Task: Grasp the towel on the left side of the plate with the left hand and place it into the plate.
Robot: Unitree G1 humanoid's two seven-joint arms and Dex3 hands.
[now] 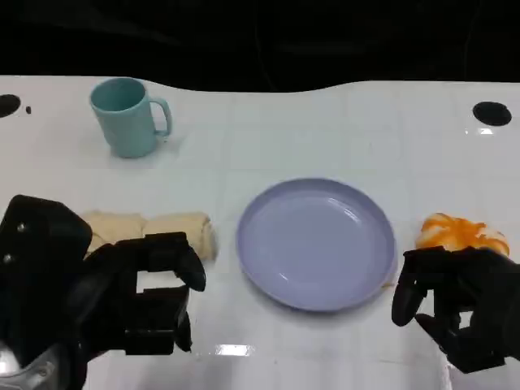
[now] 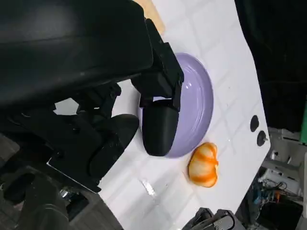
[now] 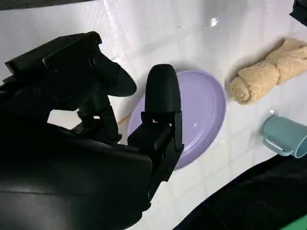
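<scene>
Two robot hands up, towel not grabbed yet.

Left robot hand hovers with fingers apart, holding nothing, just in front of the rolled beige towel, which lies on the bench left of the purple plate, long axis running side to side. Right robot hand sits way over past the plate, looks empty too, so left is clearly nearer.

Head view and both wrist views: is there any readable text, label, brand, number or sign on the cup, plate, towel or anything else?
None: no readable text in any view.
Teal cup: plain, no print.
Lavender plate: plain.
Rolled beige towel: no tag visible.
Orange-and-white object right of the plate: stripes only, no writing.
White table: only black round marks.
</scene>
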